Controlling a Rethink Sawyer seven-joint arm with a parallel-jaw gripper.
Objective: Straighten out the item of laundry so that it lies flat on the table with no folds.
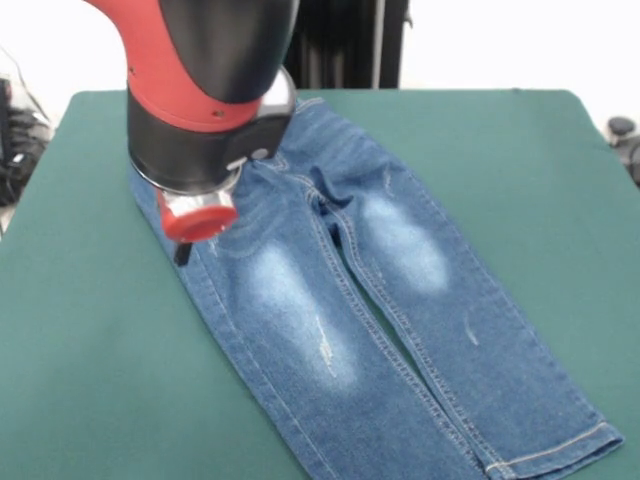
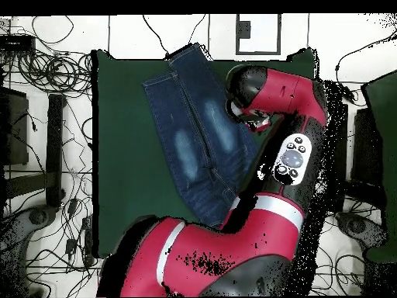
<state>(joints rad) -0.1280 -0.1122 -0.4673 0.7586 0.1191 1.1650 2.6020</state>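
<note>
The item of laundry (image 1: 360, 300) is a small pair of blue jeans with faded whitish patches on the thighs. It lies spread on the green table (image 1: 90, 330), both legs side by side and running toward the near right corner. The waist end is partly hidden behind the arm. My gripper (image 1: 184, 248) hangs low at the jeans' left edge near the hip, under the arm's red and black wrist; only a small dark tip shows. In the overhead view the jeans (image 2: 194, 132) lie on the table (image 2: 120, 155), and the arm's wrist covers the gripper at the jeans' right edge.
The red arm (image 2: 279, 101) reaches over the table's right side in the overhead view and hides the jeans' waist end. Cables and stands (image 2: 54, 77) lie on the floor around the table. Green cloth shows left of the jeans.
</note>
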